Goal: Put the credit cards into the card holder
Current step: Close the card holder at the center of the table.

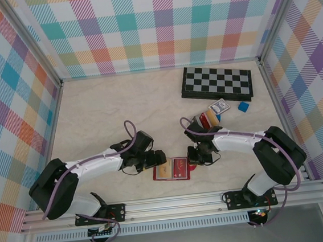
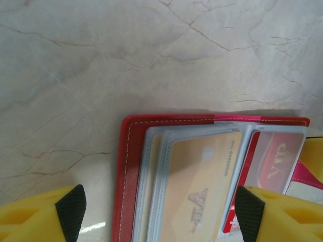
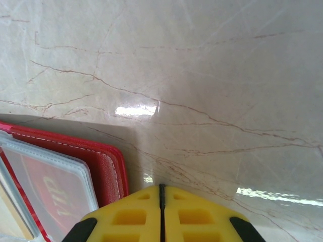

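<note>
left arm bent inward, left gripper (image 2: 160, 209) jaws spread wide over open card holder (image 2: 127, 166) | right arm bent inward, right gripper (image 3: 161, 212) clenched empty beside it

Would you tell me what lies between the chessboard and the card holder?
Top view: a pile of loose cards near the chessboard, then the right arm by the card holder.

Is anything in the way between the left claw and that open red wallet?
Nothing visible is. The left gripper hangs with its jaws open over the open card holder, whose sleeves already hold an orange card and a red card.
</note>
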You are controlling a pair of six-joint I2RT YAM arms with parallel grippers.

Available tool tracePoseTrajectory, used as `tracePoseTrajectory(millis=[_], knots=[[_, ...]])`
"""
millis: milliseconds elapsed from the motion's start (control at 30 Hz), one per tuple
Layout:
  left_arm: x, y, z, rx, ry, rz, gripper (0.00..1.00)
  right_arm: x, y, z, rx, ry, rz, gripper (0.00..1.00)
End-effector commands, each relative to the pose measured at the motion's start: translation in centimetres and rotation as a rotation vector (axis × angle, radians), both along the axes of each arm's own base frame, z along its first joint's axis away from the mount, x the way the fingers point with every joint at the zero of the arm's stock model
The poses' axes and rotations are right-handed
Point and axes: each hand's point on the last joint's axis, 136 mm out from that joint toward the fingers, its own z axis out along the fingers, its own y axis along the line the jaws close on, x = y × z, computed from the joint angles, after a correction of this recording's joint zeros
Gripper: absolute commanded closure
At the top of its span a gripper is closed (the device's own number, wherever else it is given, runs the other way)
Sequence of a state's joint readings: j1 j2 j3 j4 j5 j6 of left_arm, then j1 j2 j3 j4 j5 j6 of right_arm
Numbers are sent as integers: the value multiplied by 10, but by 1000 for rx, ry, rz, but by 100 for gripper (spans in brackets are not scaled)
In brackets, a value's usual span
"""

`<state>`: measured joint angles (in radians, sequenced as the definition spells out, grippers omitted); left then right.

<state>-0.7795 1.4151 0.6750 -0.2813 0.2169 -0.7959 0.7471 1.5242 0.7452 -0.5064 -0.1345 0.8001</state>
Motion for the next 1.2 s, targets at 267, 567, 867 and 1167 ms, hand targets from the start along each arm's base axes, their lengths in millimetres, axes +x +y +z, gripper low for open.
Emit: tracePoseTrajectory(millis=[267, 567, 867, 1167], knots=[[0, -23, -2, -121, 40, -24, 39, -2, 5, -15, -12, 20, 23, 92], [2, -36, 22, -222, 10, -39, 55, -2, 6, -17, -10, 23, 21, 92], [4, -51, 47, -319, -15, -69, 66, -1, 4, -16, -14, 14, 8, 92], [0, -74, 62, -360, -7, -141, 64, 2, 6, -8, 9, -12, -3, 92]])
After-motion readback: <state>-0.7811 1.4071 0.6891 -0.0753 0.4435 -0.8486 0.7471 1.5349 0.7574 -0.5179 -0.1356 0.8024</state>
